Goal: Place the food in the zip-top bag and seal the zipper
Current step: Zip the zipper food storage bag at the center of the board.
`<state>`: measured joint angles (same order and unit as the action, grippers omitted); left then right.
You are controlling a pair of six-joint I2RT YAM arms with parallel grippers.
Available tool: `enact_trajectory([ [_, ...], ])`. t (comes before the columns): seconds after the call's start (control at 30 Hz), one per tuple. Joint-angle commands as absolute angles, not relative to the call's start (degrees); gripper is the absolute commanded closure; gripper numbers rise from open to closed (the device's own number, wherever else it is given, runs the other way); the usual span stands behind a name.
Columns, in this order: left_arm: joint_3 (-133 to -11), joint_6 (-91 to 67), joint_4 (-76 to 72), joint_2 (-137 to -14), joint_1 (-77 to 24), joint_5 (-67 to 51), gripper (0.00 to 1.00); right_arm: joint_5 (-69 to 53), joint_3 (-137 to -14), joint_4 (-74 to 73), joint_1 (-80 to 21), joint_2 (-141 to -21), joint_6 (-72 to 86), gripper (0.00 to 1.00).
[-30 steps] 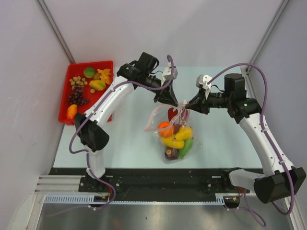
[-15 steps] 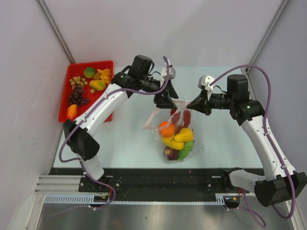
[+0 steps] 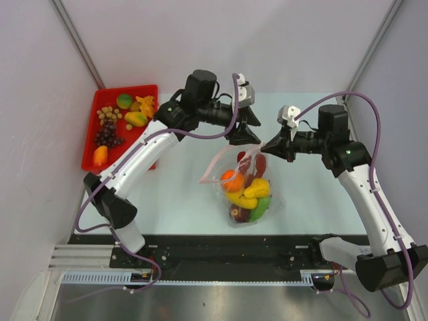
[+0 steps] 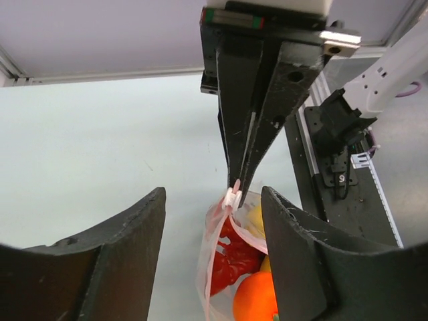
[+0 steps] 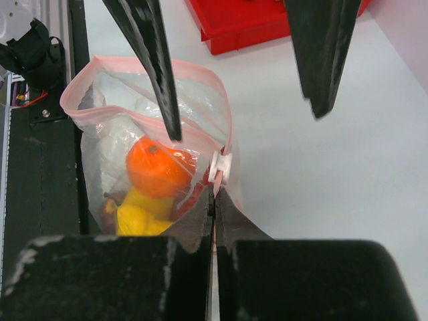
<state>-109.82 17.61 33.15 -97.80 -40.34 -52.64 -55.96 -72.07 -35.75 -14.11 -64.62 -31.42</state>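
Right gripper [image 5: 214, 200] is clamped shut on the zip-top bag [image 3: 217, 167], pinching the zipper [image 5: 134, 63] at its end, with the white slider [image 5: 219, 167] touching the fingertips. It holds that corner up off the table [image 3: 180, 207].

Left gripper [image 3: 246, 136] has its jaws apart and holds nothing. It hangs over the far side of the bag mouth. In the left wrist view the slider sits between the 2 fingers and just ahead of them.

Key relation: the zipper's long axis runs from the right pinch toward the near-left, and the mouth gapes as an open loop. The left arm is the free one and the farther from the slider. Likely next step: close on the slider or strip and run it along that axis while the right arm anchors the end.

The bag sits mid-table, sagging toward the near edge. It is clear film with a pink rim. The food [image 3: 246, 194] inside is bunched at the bottom: orange, yellow, green, red and dark pieces.

The red tray [image 3: 87, 144] at the far-left corner holds more pieces.

Risk: floppy film may fold under the pull.
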Motion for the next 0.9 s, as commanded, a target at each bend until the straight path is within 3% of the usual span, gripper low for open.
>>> enact_trajectory([
  [0.0, -112.32, 21.69, 36.11, -99.32, -43.15, -47.83, 0.38, -56.43, -72.77, -32.87, -13.80, -62.49, -30.85, 1.00],
  [0.13, -111.88, 21.27, 35.60, -99.93, -43.86, -46.76, 0.50, -56.78, -72.77, -32.96, -13.71, -62.23, -31.03, 1.00],
  [0.17, -112.06, 21.01, 35.60, -100.02, -43.86, -46.50, 0.57, -56.69, -72.77, -32.87, -13.71, -62.14, -31.03, 1.00],
  [0.43, -111.97, 22.58, 39.98, -100.37, -43.77, -46.58, 0.78, -56.25, -72.69, -33.31, -12.75, -61.79, -30.41, 1.00],
  [0.7, -110.04, 22.77, 41.75, -99.50, -42.72, -45.70, 0.90, -56.95, -72.69, -32.87, -10.64, -61.70, -29.18, 1.00],
  [0.87, -108.81, 24.42, 44.82, -99.05, -40.61, -45.09, 0.91, -57.48, -72.34, -32.96, -8.79, -61.00, -28.92, 1.00],
])
